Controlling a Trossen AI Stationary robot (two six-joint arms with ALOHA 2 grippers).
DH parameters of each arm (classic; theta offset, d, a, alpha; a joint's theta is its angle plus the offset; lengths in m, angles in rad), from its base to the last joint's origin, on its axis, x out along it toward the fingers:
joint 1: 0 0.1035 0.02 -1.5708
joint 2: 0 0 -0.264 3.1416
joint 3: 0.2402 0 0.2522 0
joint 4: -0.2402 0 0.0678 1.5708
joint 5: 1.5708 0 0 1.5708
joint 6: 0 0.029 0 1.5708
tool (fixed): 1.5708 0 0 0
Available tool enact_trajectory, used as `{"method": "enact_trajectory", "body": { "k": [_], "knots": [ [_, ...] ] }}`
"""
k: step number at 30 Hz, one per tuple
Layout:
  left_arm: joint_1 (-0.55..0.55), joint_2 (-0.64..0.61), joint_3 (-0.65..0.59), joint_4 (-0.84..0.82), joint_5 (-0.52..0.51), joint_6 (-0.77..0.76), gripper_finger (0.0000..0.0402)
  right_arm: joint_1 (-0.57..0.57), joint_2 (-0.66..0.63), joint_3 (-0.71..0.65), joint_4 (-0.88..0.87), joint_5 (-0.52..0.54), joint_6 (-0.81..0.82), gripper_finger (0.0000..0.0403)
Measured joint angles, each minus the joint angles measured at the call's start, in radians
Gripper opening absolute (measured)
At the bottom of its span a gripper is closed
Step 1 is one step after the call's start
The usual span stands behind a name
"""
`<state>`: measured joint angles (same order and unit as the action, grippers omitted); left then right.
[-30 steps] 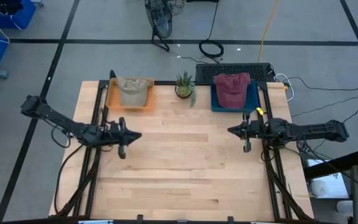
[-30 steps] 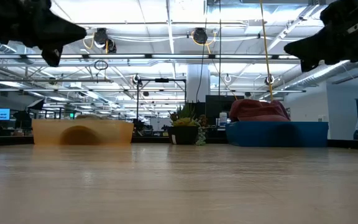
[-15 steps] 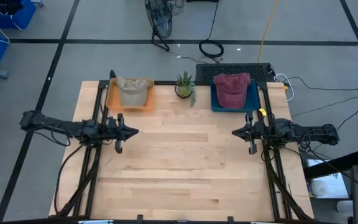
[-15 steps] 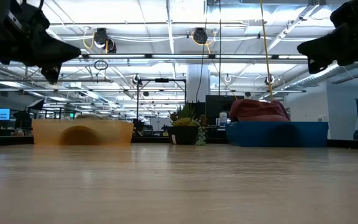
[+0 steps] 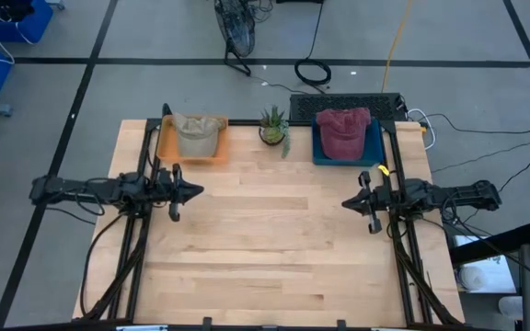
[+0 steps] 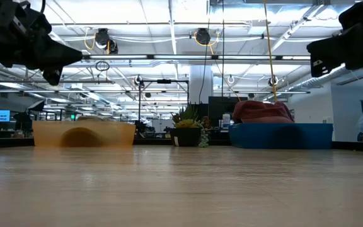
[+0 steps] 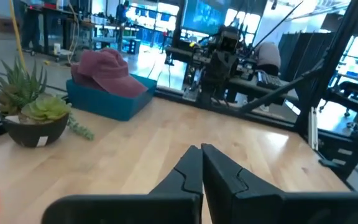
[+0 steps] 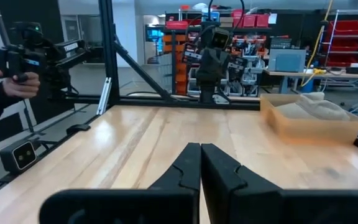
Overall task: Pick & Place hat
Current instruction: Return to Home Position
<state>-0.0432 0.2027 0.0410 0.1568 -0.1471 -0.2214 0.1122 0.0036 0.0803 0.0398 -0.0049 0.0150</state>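
A tan hat (image 5: 194, 134) sits in an orange tray (image 5: 166, 147) at the table's far left. A maroon hat (image 5: 342, 131) rests on a blue tray (image 5: 373, 147) at the far right, also seen in the left wrist view (image 7: 107, 70). My left gripper (image 5: 194, 191) hovers shut above the left side of the table, pointing toward the right. My right gripper (image 5: 346, 202) hovers shut above the right side, pointing toward the left. Neither gripper touches a hat.
A small potted plant (image 5: 274, 127) stands between the two trays at the far edge. Bare wooden tabletop (image 5: 274, 239) lies between and in front of the grippers. A person's hand holding a device (image 8: 18, 71) shows beyond the table's near edge.
Both arms have drawn back toward their own sides of the table. The left gripper has moved toward the far edge and levelled out. The right gripper has shifted slightly toward the near edge. Both hats have stayed in their trays.
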Motion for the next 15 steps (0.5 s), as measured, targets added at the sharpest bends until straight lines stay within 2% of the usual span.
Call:
{"method": "enact_trajectory", "body": {
  "k": [7,15],
  "knots": [
    [0.06,-0.03,0.0,-0.028,0.023,0.018,0.0004,0.001,-0.001,-0.002,0.015,0.0,0.017,0.0],
    [0.122,-0.027,-0.03,-0.013,0.098,0.011,0.0004,0.001,-0.001,-0.03,0.027,0.0,0.009,0.0]
  ]
}}
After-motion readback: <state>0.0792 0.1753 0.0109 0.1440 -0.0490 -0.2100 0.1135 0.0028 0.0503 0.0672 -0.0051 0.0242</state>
